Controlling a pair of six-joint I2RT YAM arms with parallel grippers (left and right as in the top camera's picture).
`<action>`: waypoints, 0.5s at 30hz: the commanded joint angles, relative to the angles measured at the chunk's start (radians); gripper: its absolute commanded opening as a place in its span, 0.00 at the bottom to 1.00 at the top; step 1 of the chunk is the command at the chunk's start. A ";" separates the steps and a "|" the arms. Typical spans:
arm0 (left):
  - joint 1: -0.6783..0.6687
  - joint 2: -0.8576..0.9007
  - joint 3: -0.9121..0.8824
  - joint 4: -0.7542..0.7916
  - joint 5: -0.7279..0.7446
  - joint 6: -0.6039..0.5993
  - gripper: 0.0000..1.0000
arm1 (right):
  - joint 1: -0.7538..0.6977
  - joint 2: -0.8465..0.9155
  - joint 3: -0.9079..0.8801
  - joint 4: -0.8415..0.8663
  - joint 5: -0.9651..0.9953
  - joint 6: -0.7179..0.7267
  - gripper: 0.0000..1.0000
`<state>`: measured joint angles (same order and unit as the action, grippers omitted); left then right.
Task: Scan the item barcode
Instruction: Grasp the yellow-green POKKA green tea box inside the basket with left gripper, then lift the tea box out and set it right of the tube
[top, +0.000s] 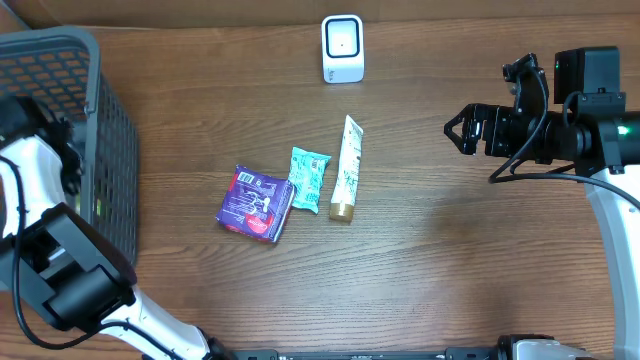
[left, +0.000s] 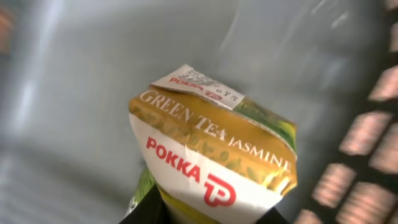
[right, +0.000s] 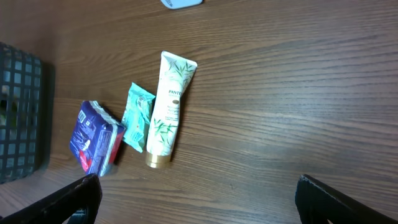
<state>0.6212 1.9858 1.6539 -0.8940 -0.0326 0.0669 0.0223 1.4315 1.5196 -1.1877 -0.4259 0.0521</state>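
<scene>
My left gripper (left: 208, 214) is closed on the tea carton (left: 211, 155) inside the basket (top: 115, 140) at the left edge of the table (top: 450, 260); my right gripper (top: 458, 130) stands wide open, empty, well apart from the tube (top: 346, 168)

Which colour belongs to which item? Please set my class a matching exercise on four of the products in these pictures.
Items:
1. tea carton
2. tube
3. small packet
4. flat pack

Colours:
A. purple
B. teal
C. gold and white with red lettering
D. white with green leaves

Pairs: 1-C, 2-D, 3-B, 4-A
</scene>
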 joint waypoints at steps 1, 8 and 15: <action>-0.007 -0.018 0.171 -0.060 0.070 -0.049 0.04 | 0.006 -0.003 0.025 0.008 0.006 0.000 1.00; -0.007 -0.018 0.407 -0.249 0.122 -0.076 0.04 | 0.006 -0.003 0.025 0.008 0.006 0.000 1.00; -0.007 -0.019 0.573 -0.336 0.281 -0.075 0.04 | 0.006 -0.003 0.025 0.008 0.006 0.000 1.00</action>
<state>0.6212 1.9862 2.1250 -1.2167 0.1360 0.0059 0.0223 1.4315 1.5196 -1.1866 -0.4255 0.0521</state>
